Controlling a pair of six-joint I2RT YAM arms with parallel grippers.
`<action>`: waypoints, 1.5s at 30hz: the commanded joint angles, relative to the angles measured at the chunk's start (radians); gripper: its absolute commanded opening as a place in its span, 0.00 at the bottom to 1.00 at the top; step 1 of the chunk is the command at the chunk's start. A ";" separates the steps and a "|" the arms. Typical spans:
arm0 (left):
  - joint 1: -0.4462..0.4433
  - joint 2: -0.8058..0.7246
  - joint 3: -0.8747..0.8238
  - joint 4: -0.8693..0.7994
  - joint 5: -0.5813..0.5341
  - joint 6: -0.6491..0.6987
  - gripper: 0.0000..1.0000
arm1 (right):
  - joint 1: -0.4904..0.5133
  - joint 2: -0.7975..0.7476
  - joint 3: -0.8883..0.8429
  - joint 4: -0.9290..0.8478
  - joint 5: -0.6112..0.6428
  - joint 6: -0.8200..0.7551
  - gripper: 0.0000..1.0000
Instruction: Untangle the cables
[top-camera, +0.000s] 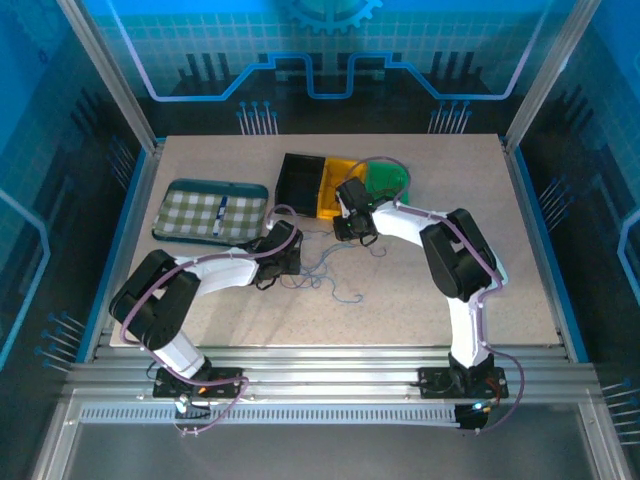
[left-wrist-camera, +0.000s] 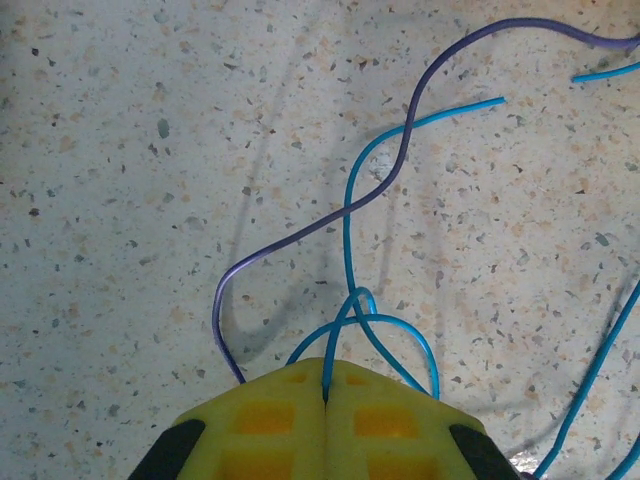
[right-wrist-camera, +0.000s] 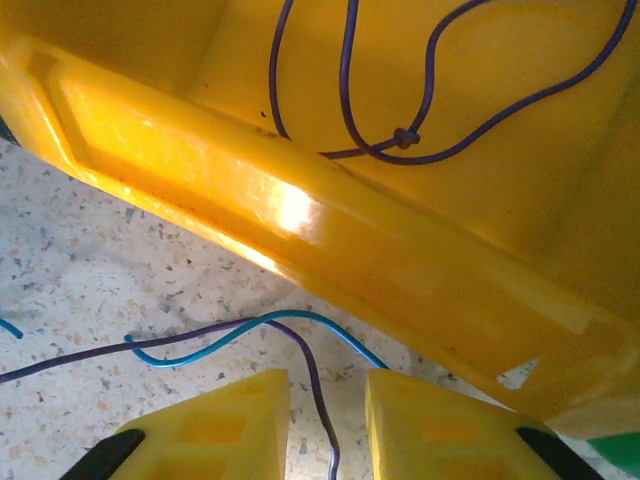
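1. a flat beige table (top-camera: 420, 290) speckled with dark and orange flecks, inside a blue-lit enclosure with metal posts; ribbed aluminium rails (top-camera: 320, 375) run along the near edge.
2. at the back centre stand a black bin (top-camera: 300, 177), a glossy yellow bin (top-camera: 335, 187) and a green bin (top-camera: 385, 180), side by side; a green checked tray (top-camera: 195, 212) lies to the left.
3. the cables (top-camera: 325, 268) are thin, curly wires spread loosely on the table between the two grippers, in front of the bins.
4. one more purple wire with a small knot (right-wrist-camera: 405, 137) lies inside the yellow bin.
5. the left arm lies low, elbow out to the left, forearm reaching toward the centre. the left gripper (left-wrist-camera: 325, 368) has its yellow fingers pressed together, pinching a blue strand (left-wrist-camera: 347, 215) at the seam; a purple strand (left-wrist-camera: 300, 235) crosses it.
6. the right arm bends at the right, forearm reaching back-left to the yellow bin's near wall. the right gripper (right-wrist-camera: 328, 385) has its fingers apart, a purple strand (right-wrist-camera: 315, 390) running through the gap.
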 joint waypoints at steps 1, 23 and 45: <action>-0.005 -0.023 -0.013 -0.020 -0.020 -0.011 0.00 | 0.002 0.033 0.021 -0.019 0.007 -0.004 0.26; -0.005 -0.001 -0.024 -0.007 -0.030 -0.013 0.00 | -0.042 -0.410 0.067 0.097 -0.206 0.093 0.01; 0.020 0.053 -0.108 0.005 -0.016 0.002 0.00 | -0.101 -0.680 0.177 0.281 -0.332 0.184 0.00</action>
